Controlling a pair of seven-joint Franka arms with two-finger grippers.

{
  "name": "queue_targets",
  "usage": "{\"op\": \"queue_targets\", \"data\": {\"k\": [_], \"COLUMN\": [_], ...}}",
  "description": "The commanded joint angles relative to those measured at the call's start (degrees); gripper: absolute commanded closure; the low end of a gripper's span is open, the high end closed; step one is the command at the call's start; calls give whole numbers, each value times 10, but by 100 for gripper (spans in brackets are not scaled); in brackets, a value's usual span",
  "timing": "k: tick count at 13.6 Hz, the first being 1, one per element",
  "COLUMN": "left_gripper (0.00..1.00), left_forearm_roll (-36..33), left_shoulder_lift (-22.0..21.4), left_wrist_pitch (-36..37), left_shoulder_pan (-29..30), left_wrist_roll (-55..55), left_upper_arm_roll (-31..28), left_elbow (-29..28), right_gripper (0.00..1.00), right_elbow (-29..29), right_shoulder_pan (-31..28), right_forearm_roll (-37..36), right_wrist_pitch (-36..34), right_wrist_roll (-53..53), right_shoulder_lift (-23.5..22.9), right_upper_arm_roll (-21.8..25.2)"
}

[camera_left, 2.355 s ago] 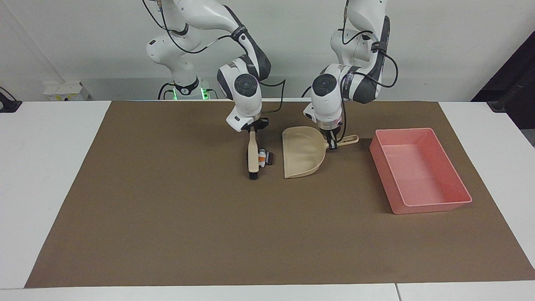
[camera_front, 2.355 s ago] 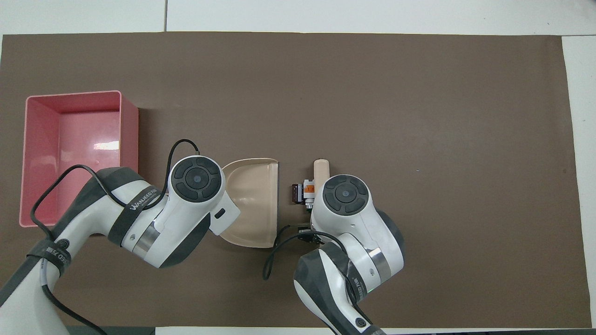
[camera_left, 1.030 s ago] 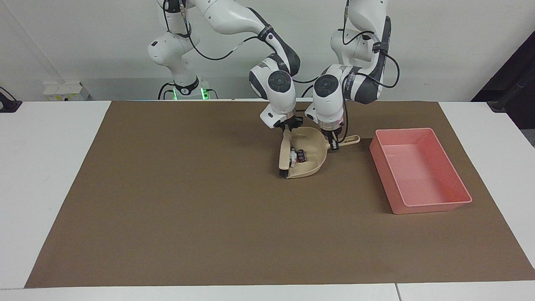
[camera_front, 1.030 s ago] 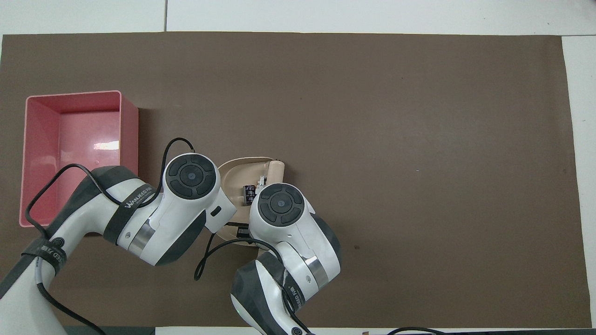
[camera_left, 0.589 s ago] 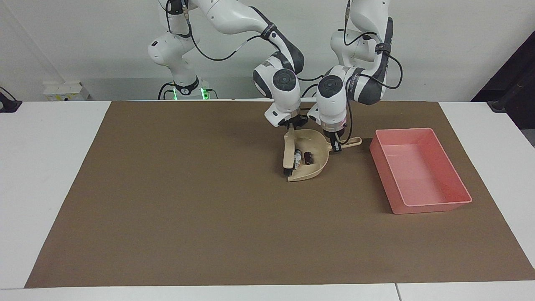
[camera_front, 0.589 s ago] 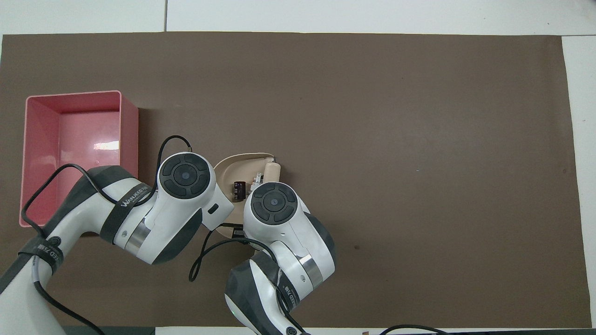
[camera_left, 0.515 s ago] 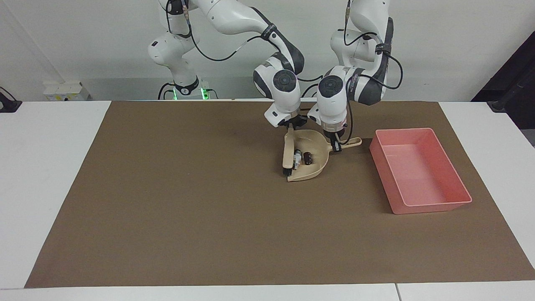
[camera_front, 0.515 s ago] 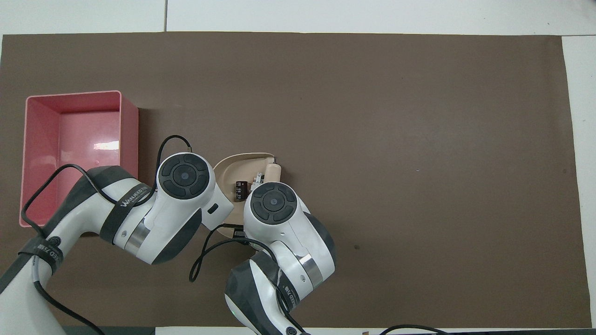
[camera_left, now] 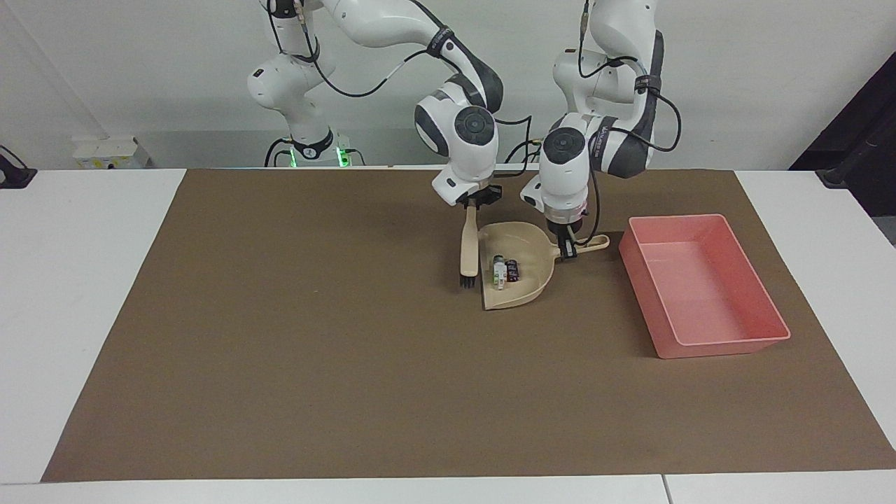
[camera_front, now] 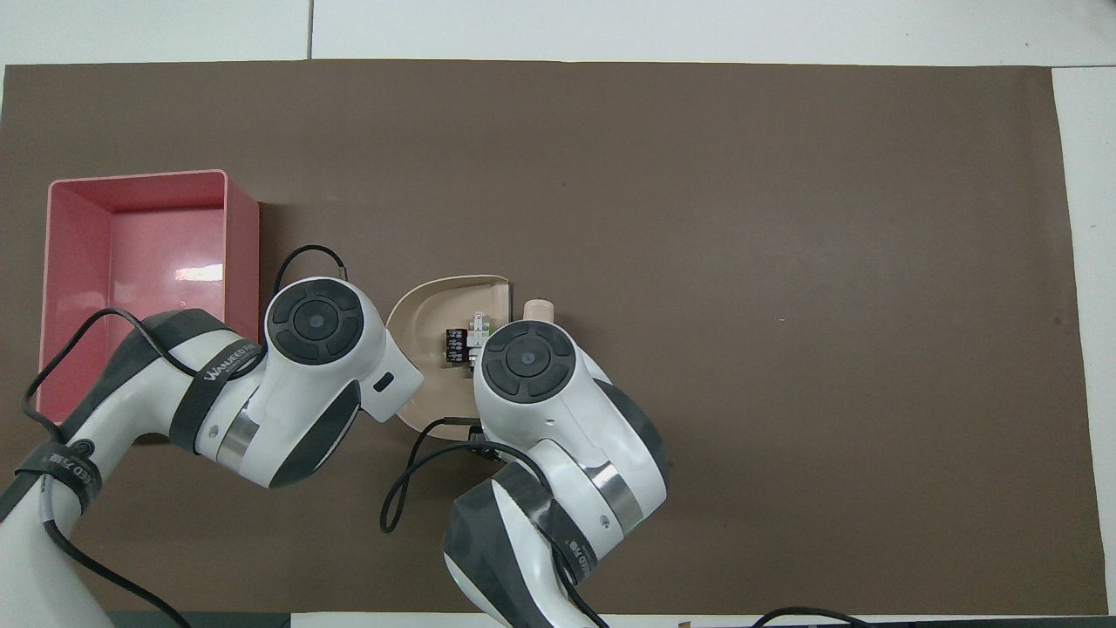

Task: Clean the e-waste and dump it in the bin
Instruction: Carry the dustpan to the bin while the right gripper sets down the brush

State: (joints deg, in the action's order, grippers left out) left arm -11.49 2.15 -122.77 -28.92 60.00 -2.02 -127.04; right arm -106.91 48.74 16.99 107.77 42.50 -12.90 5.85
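Note:
The e-waste lies inside the beige dustpan (camera_left: 526, 288): the white-grey bit (camera_left: 499, 271) and the black cylinder (camera_left: 512, 270) side by side near its open mouth. My left gripper (camera_left: 567, 248) is shut on the dustpan's handle (camera_left: 591, 243). My right gripper (camera_left: 473, 205) is shut on a beige brush (camera_left: 468, 246), which hangs bristles down just outside the dustpan's mouth. The pink bin (camera_left: 728, 341) stands beside the dustpan toward the left arm's end of the table. In the overhead view the wrists hide both grippers; the dustpan (camera_front: 418, 321), the black bit (camera_front: 454, 345) and the bin (camera_front: 242, 249) show.
A brown mat (camera_left: 315, 364) covers the table's middle, with white table top (camera_left: 70, 280) around it. The two arms stand close together over the dustpan.
The brush swept both bits into the dustpan, then rose and drew back out of its mouth. The dustpan shifted slightly toward the bin.

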Motion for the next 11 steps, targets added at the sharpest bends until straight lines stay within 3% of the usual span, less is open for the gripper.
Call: {"op": "queue_targets", "data": {"k": [1, 7, 11], "left_gripper": [100, 100, 100], "left_forearm_roll": [32, 70, 88], "left_shoulder_lift": [-3, -36, -51], "left_wrist_pitch": [-21, 6, 71], "left_shoulder_pan": [18, 56, 128], "left_wrist_roll": [64, 111, 186], "left_upper_arm_roll": [0, -5, -9], "left_elbow": [-1, 39, 95], "right_gripper": [100, 100, 100], "right_elbow": [-46, -64, -118], "right_shoulder_pan": [-44, -216, -355], "right_forearm_roll": [-19, -85, -117], "right_wrist_pitch": [-36, -149, -157], "right_wrist_roll": [-56, -236, -382], "right_shoulder_lift": [72, 152, 202], "right_upper_arm_roll": [-4, -4, -4]}}
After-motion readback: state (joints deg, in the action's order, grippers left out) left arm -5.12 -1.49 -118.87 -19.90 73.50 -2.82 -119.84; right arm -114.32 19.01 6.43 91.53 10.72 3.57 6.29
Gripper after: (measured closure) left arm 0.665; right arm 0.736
